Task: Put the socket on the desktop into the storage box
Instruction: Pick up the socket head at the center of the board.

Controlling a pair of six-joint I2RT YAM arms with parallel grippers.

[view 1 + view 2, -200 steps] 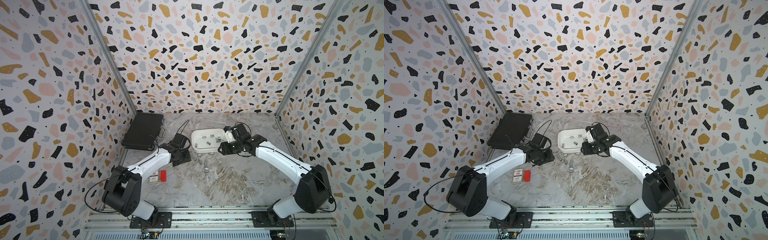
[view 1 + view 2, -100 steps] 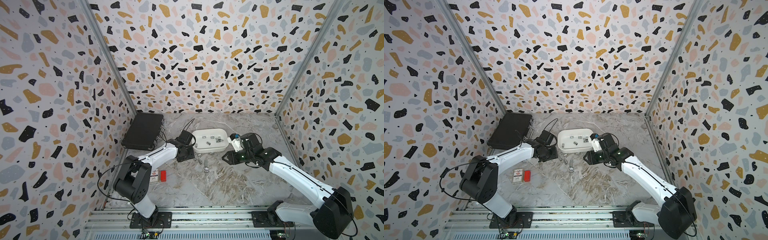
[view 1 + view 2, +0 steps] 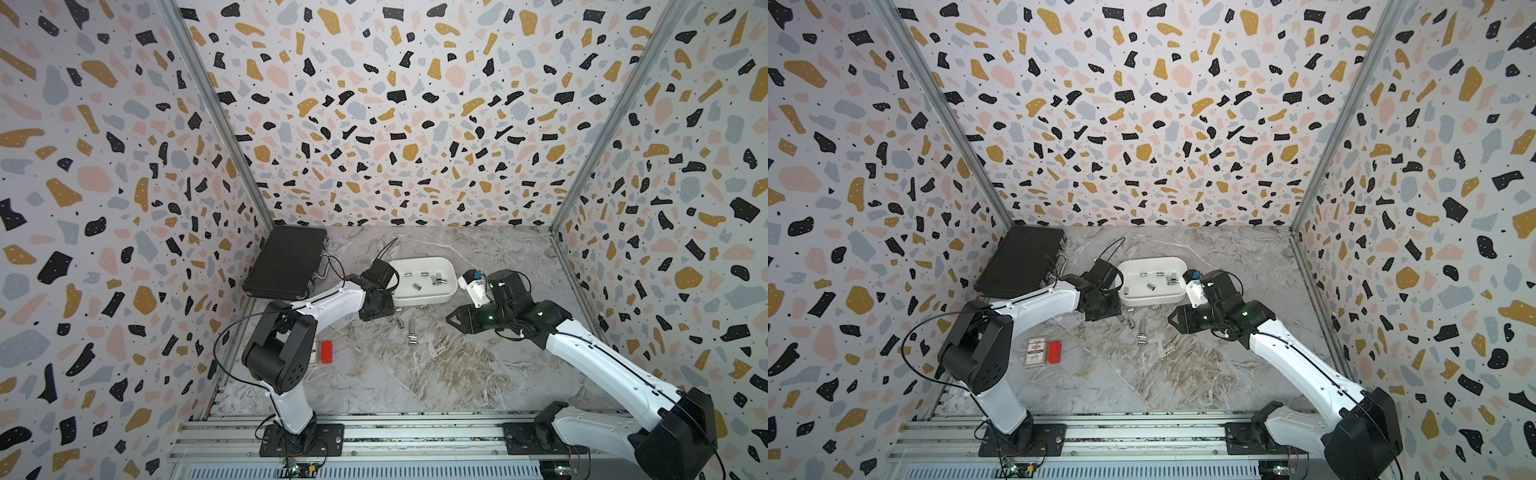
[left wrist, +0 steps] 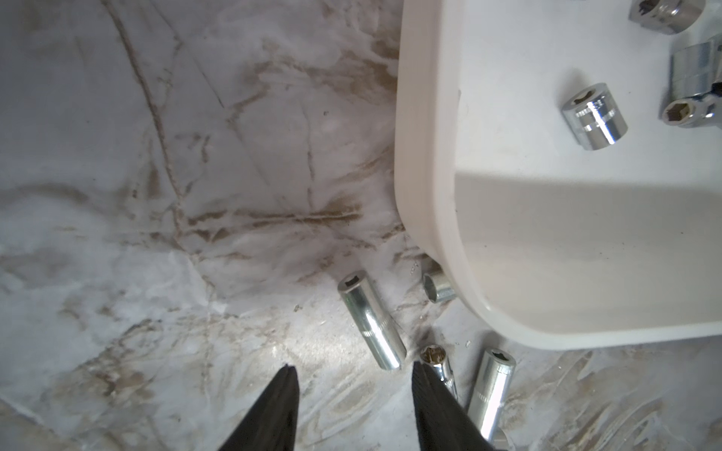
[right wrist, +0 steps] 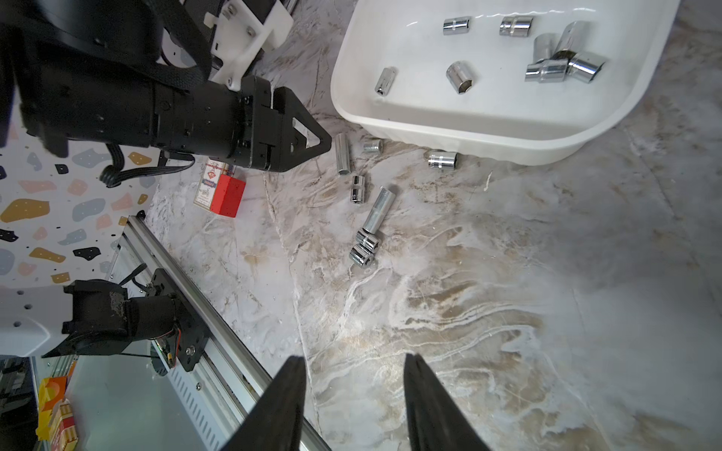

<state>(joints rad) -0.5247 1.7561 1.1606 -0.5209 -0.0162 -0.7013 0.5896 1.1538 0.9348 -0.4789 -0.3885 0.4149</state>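
1. Chrome on grey marble in both top views: loose sockets [image 3: 411,331] flat on the surface [image 3: 457,374], just in front of the storage box [image 3: 424,300], with more already inside it. Left hand [image 3: 386,309] right at the edge of that scatter, right hand [image 3: 453,321] on its far side and apart from it. Judged nearer for the next pick: the left.

2. From the left wrist: left hand [image 4: 353,369] parted to a middling gap, nothing held. Just ahead, a long socket [image 4: 371,321] on its side, with its long axis slanted but close to the line of reach. Near end just off the box-side finger, not centred in the gap. Probably calls for a small shift toward the box, perhaps a wrist turn to close across the barrel. Two further sockets [image 4: 490,386] crowd that same finger, and a short socket [image 4: 439,289] sits against the box wall, so both are easily nudged.

3. From the right wrist: right hand [image 5: 353,359] partly open, empty, well apart from the scatter — left hand's tip just beside the long socket.
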